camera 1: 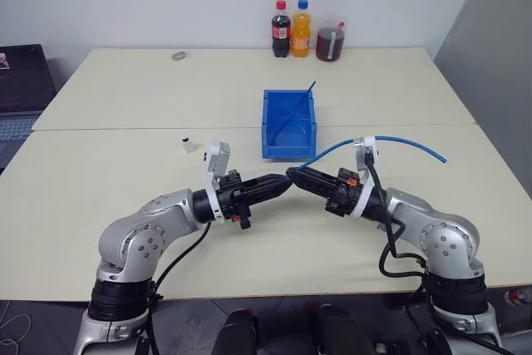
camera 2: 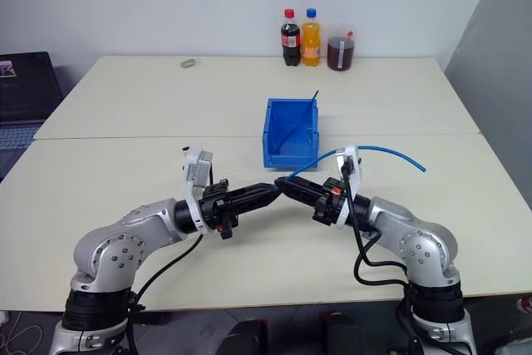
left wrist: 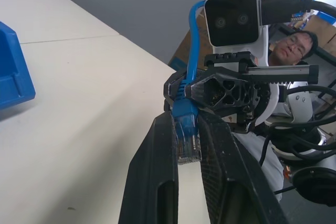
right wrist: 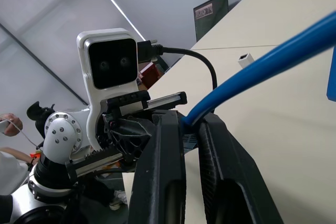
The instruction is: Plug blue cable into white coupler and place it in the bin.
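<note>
Both hands meet in front of the bin [camera 1: 288, 125], left hand [camera 1: 281, 184] and right hand [camera 1: 295, 175] each pinching the blue cable [camera 1: 399, 143] near its plug, probably a regrasp before mating.

Silver-grey jointed arms, black ribbed wrists, white wrist camera housings [camera 1: 218, 158], slim black fingers [left wrist: 152, 182], looping black cables [camera 1: 391, 243]

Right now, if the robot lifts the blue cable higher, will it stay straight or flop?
Probably flop. The cable already arcs and droops past the right gripper, so it looks bendy. It seems light too: its free end hangs in the air unsupported. The plug end, pinched by the left gripper, looks stiffer.
</note>
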Controlling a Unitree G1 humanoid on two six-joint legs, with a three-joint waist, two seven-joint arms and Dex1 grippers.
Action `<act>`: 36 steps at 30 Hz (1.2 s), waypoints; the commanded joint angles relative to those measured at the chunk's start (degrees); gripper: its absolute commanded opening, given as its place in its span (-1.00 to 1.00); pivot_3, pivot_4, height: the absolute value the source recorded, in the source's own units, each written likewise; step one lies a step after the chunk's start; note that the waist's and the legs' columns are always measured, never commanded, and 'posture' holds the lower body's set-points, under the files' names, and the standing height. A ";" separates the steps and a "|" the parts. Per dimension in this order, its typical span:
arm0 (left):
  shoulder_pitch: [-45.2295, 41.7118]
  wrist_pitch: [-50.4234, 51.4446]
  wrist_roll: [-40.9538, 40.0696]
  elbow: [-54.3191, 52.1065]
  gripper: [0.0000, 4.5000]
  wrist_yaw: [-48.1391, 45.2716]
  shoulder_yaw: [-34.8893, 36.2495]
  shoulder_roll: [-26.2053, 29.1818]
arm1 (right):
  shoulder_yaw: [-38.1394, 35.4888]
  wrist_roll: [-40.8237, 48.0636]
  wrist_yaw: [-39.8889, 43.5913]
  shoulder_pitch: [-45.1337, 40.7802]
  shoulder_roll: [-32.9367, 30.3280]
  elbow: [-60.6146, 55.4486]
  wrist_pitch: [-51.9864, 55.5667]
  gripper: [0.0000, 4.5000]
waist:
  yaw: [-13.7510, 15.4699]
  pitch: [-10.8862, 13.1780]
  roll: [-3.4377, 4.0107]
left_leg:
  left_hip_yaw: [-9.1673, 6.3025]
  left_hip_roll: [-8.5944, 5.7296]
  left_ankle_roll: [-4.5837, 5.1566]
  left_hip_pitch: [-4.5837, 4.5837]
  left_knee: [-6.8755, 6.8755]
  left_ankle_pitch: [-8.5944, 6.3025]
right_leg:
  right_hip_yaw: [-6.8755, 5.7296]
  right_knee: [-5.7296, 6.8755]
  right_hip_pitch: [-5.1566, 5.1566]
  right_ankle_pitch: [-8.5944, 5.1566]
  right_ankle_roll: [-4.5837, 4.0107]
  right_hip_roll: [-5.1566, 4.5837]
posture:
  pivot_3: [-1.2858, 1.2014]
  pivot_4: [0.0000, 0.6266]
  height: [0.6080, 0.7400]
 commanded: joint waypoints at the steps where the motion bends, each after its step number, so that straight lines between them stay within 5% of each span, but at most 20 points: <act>1: -0.48 -2.71 1.79 -0.54 -0.88 -0.36 -0.20 0.48 | 1.55 3.09 2.26 -0.78 -0.36 -1.57 1.38 -0.97 | -0.01 0.00 0.00 | 0.00 0.00 0.00 0.00 0.00 0.00 | 0.00 0.00 0.00 0.00 0.00 0.00 | 0.03 -0.52 1.00; 21: 9.87 -9.82 10.36 -5.26 0.97 -2.15 -0.99 7.79 | 1.19 0.80 3.30 -1.35 -1.47 0.27 -0.79 -0.98 | -0.05 0.01 0.02 | 0.03 0.02 0.00 -0.03 -0.06 0.00 | 0.03 -0.04 -0.06 -0.03 0.00 0.00 | 0.03 -0.52 1.00; 24: 13.41 -16.28 16.91 -5.69 1.00 2.17 -0.01 7.03 | 0.91 0.11 3.79 -1.02 -2.40 0.54 -1.47 -0.98 | 0.01 0.02 0.03 | 0.04 0.02 0.00 -0.04 -0.06 0.00 | 0.04 -0.05 -0.07 -0.03 0.00 -0.01 | 0.03 -0.52 1.00; 29: 16.75 -26.00 26.63 -5.29 1.00 17.56 3.28 -1.71 | -0.03 -1.28 4.39 0.00 -4.67 1.11 -3.22 -0.98 | 0.23 0.03 -0.01 | 0.05 0.01 0.00 -0.07 -0.04 0.00 | 0.04 -0.08 -0.05 -0.02 0.01 -0.08 | 0.03 -0.52 1.00; 36: 17.50 -25.97 39.05 -4.15 1.00 39.98 5.11 -12.42 | -1.55 -2.27 4.19 0.17 -6.29 2.19 -5.03 -0.98 | 0.24 0.02 -0.02 | 0.04 -0.03 0.00 -0.08 -0.03 -0.01 | 0.03 -0.07 -0.05 0.00 0.00 -0.08 | 0.03 -0.52 1.00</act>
